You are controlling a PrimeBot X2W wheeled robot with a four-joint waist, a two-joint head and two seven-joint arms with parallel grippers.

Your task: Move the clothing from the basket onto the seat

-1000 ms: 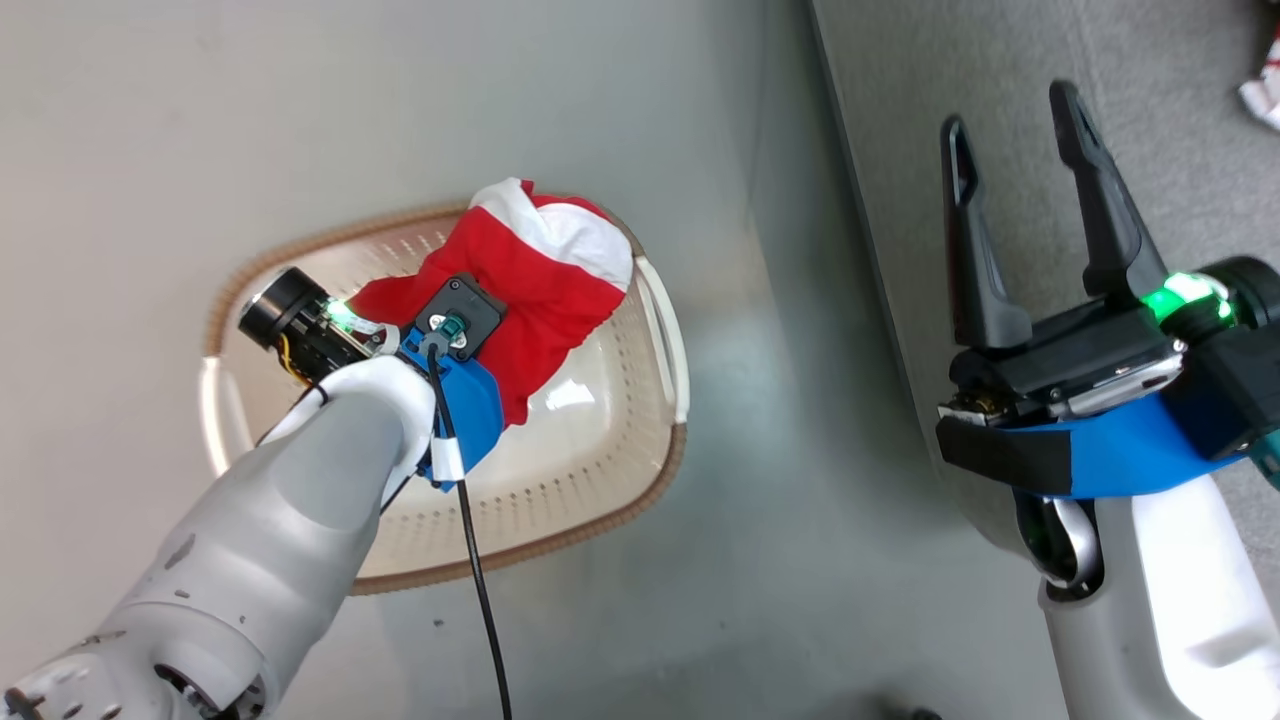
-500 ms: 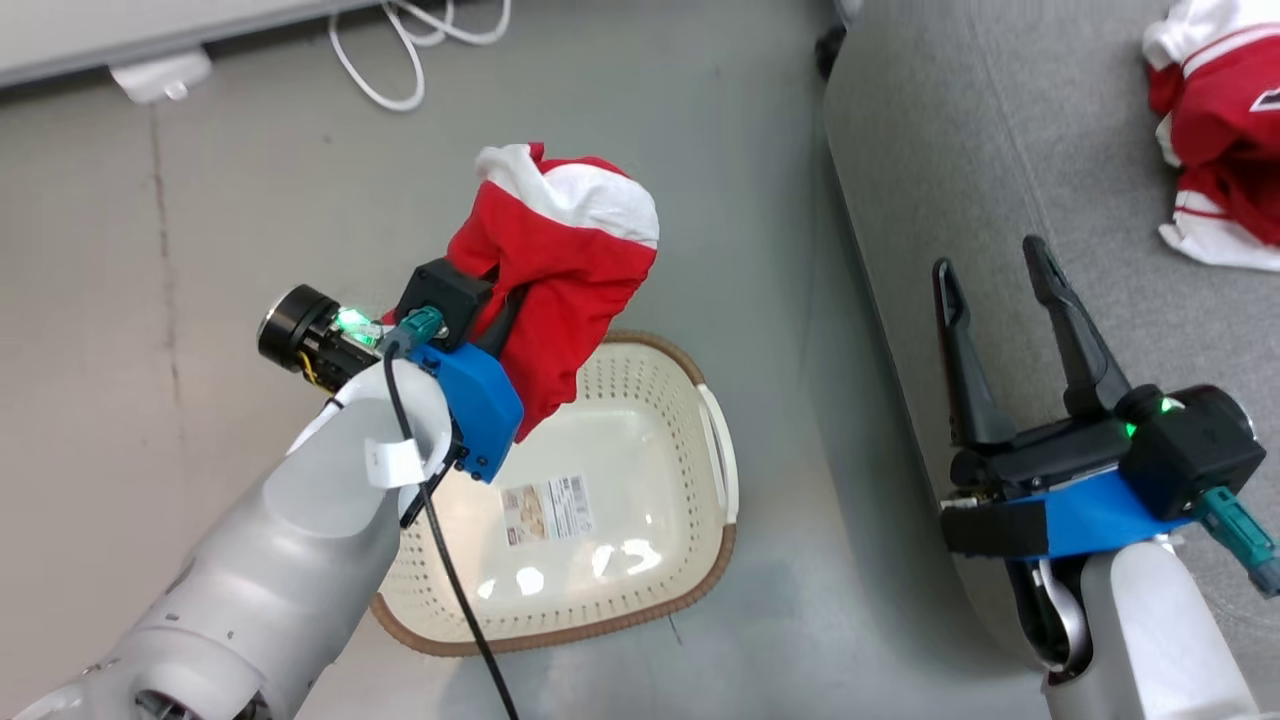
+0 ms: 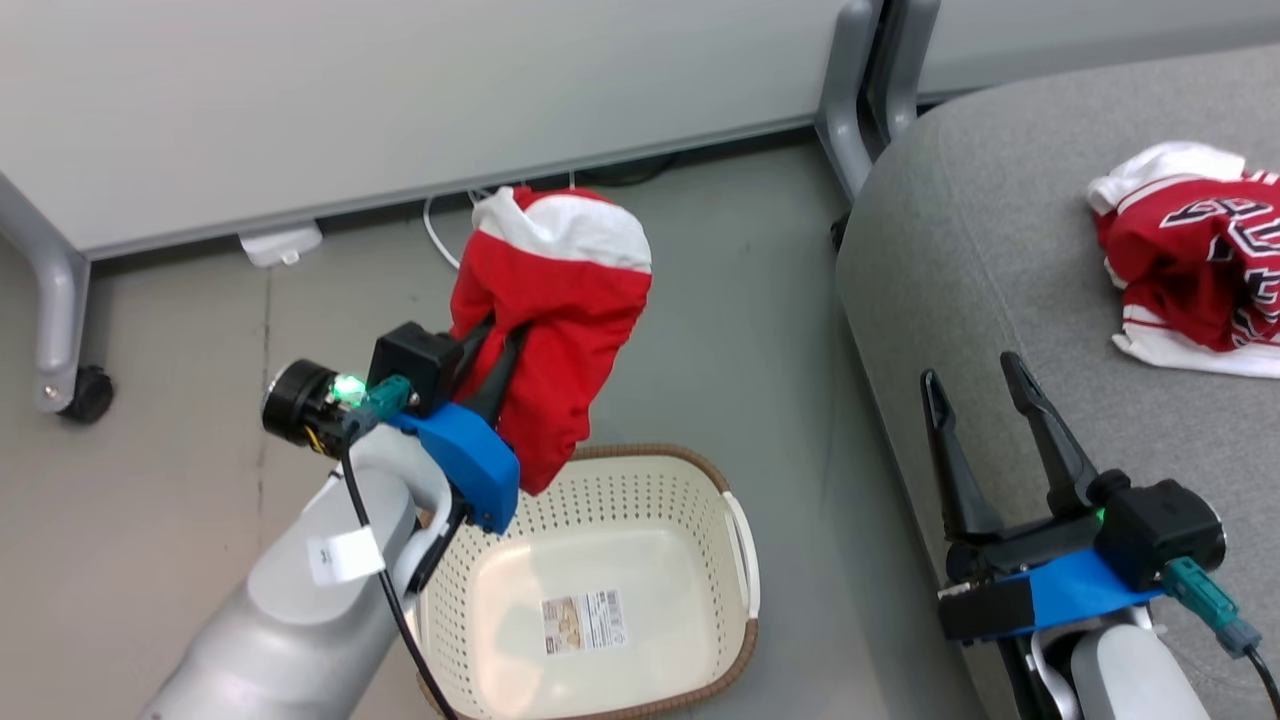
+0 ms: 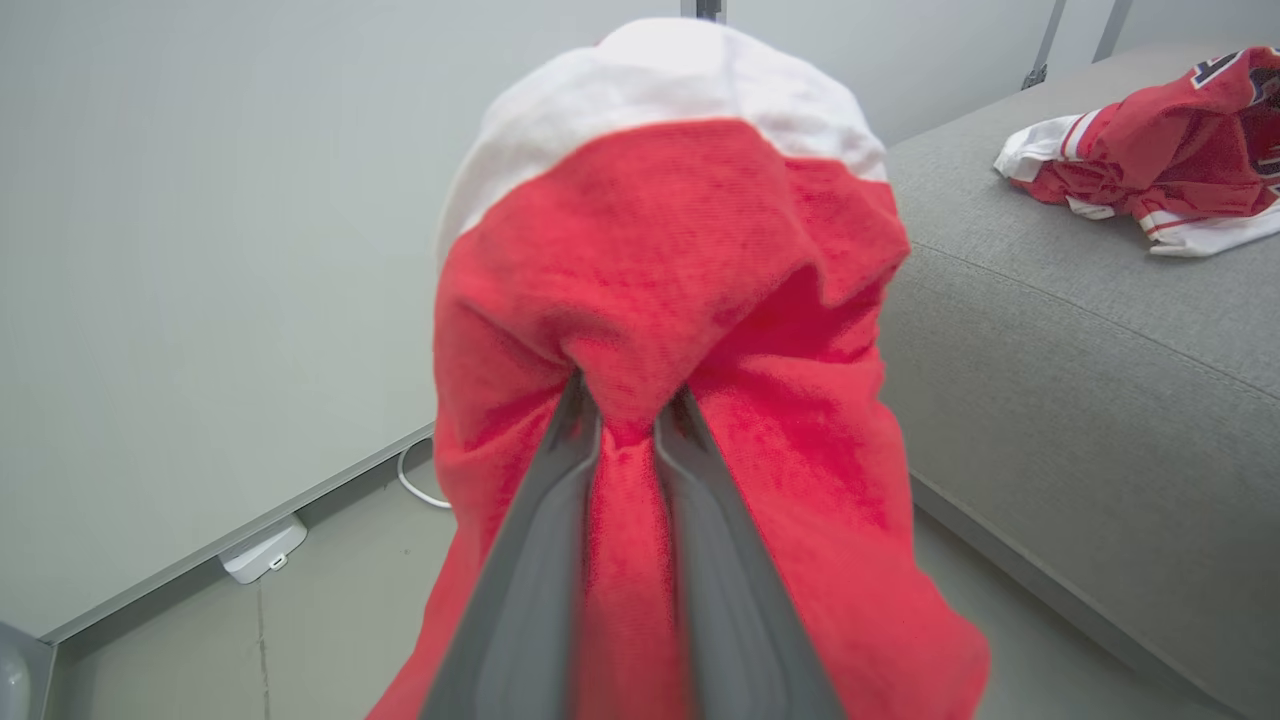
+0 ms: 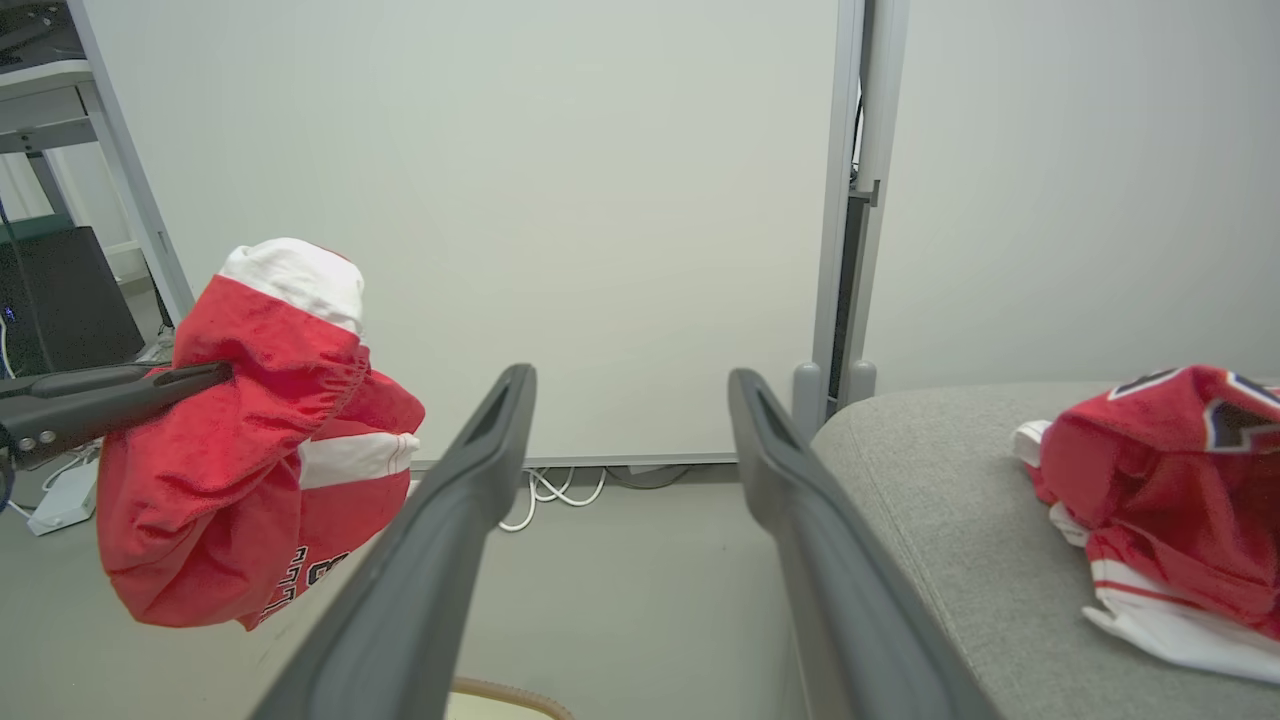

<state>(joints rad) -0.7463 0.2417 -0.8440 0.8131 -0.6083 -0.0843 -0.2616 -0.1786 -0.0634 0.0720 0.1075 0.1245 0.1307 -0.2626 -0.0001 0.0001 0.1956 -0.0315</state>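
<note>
My left gripper [image 3: 503, 347] is shut on a bunched red garment with a white band [image 3: 550, 300], holding it in the air above the far left corner of the basket [image 3: 652, 456]. In the left wrist view the fingers [image 4: 565, 470] pinch a fold of the red cloth [image 4: 680, 250]. The cream basket holds nothing but a label on its floor. The red jersey with lettering [image 3: 1190, 270] lies on the grey seat [image 3: 960, 250] at the right. My right gripper [image 3: 970, 370] stands open over the seat's left edge, nothing between its fingers [image 5: 480, 450].
A pale panel wall on grey metal legs stands behind, with a castor [image 3: 85, 395] at the left and a post [image 3: 850, 90] by the seat's corner. White cables [image 3: 440, 235] and a white power block [image 3: 280, 245] lie on the floor beneath it.
The head camera has tilted up, bringing the wall and more of the seat into view. My left gripper has lifted the red garment out of the basket. The right gripper stays open.
</note>
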